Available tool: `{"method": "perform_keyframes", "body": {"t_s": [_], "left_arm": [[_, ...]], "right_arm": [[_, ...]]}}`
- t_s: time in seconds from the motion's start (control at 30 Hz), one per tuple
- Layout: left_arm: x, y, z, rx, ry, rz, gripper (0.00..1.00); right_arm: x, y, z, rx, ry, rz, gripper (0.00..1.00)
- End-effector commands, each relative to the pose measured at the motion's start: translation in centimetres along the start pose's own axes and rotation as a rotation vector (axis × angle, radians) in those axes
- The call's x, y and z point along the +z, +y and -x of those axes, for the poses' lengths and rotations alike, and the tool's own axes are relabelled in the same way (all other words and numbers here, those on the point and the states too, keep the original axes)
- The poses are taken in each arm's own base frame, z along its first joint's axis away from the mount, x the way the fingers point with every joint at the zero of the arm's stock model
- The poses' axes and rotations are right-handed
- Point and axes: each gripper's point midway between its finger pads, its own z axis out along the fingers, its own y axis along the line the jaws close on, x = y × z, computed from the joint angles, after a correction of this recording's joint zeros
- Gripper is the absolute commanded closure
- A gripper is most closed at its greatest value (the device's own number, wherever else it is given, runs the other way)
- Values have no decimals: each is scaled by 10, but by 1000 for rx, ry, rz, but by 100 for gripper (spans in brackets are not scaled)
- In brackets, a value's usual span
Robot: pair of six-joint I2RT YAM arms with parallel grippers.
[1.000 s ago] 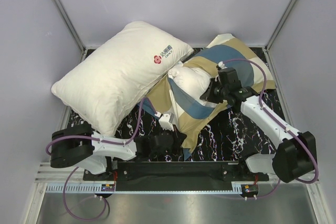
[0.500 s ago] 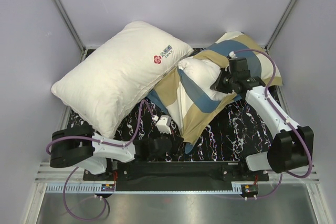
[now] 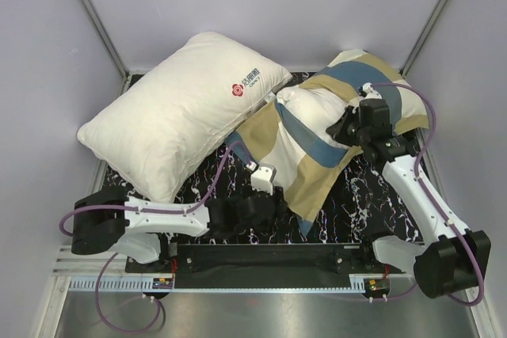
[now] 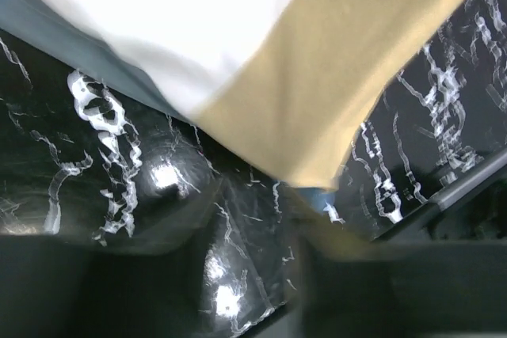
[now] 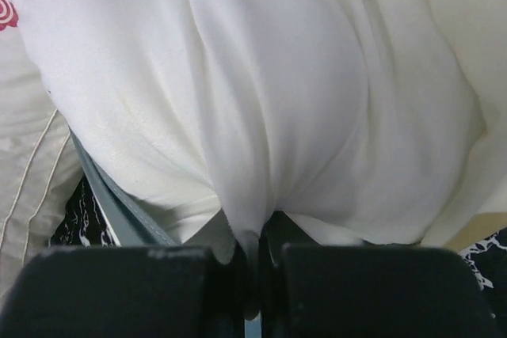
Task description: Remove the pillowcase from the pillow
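The checked teal, tan and cream pillowcase (image 3: 297,165) lies across the table's middle and right, still round part of the off-white pillow (image 3: 315,108). My right gripper (image 3: 346,129) is shut on a pinched fold of the pillow (image 5: 277,93), close in front of its jaws (image 5: 257,275). A grey-blue pillowcase hem (image 5: 119,205) shows at the left. My left gripper (image 3: 273,205) sits low by the pillowcase's near edge, open and holding nothing. In the left wrist view the tan and cream pillowcase (image 4: 348,77) hangs just beyond the blurred gripper (image 4: 261,290).
A big white pillow with a red logo (image 3: 182,108) lies at the back left, touching the pillowcase, and its edge (image 5: 24,156) shows in the right wrist view. The black marbled table (image 3: 348,203) is walled on three sides. A black rail (image 3: 269,257) runs along the front.
My left gripper has opened and let go of the pillowcase's near corner. My right gripper has pulled the pillow toward the back right, and the pillowcase has slid that way with it.
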Motion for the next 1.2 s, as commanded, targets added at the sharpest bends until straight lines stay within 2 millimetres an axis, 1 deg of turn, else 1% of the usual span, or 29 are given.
{"method": "perform_keyframes", "body": {"t_s": [0.0,0.03,0.07,0.1,0.13,0.17,0.2,0.23,0.27,0.3,0.33,0.37,0.4,0.43,0.47,0.5,0.53,0.57,0.6,0.63,0.7,0.73,0.83,0.87,0.9,0.97,1.03,1.17], "left_arm": [[-23,-32,71,103,-96,-9,35],[-27,-38,83,98,-109,-15,19],[-28,-42,98,77,-127,-17,15],[-29,-46,110,53,-142,-20,13],[-30,-55,131,13,-167,-27,10],[-22,-46,140,-29,-161,0,10],[-16,-44,147,-57,-158,4,9],[-12,-44,157,-94,-161,-5,9],[2,-35,162,-141,-153,7,8],[7,-32,166,-162,-156,11,8],[14,-27,168,-175,-156,24,8],[23,-18,168,-180,-144,48,9],[33,-16,167,-180,-123,68,9],[40,-9,161,-172,-91,97,9],[45,-7,159,-175,-75,104,9],[53,-8,157,-181,-71,100,10],[55,-7,154,-184,-60,100,10],[58,-12,156,-207,-66,78,10],[61,-15,157,-213,-67,70,10],[67,-14,154,-211,-56,82,10],[73,-12,159,-217,-63,101,9],[79,-10,156,-217,-57,112,9],[83,-7,158,-239,-67,115,9],[81,-7,160,-250,-74,109,10],[80,-5,158,-254,-76,107,10],[76,-7,164,-277,-105,94,11],[77,0,165,-287,-113,113,11],[75,6,170,-326,-138,112,12]], "right_arm": [[-12,32,44,-11,-246,83,100],[-10,35,39,-16,-241,85,100],[-9,38,35,-23,-240,84,100],[-6,36,28,-31,-237,66,100],[-5,43,20,-41,-227,77,100],[-4,47,17,-44,-234,86,100],[0,43,10,-45,-230,75,100],[0,46,7,-47,-229,85,100],[1,52,4,-42,-234,106,100],[5,49,-5,-42,-219,105,100],[6,51,-9,-42,-214,113,100],[6,56,-11,-42,-215,130,100],[8,55,-17,-45,-209,130,100],[8,56,-18,-47,-212,136,100],[8,57,-20,-51,-212,140,100],[7,58,-24,-56,-214,144,100],[6,58,-26,-60,-214,147,100],[6,59,-27,-64,-216,151,100],[7,59,-32,-67,-208,152,100],[8,57,-34,-71,-205,149,100],[7,57,-42,-83,-191,153,100],[7,61,-39,-82,-209,174,100],[7,59,-48,-102,-196,174,100],[9,56,-53,-107,-187,166,100],[9,54,-54,-105,-188,162,100],[12,50,-60,-111,-177,154,100],[13,50,-63,-112,-171,155,100],[13,50,-65,-117,-165,158,100]]}}
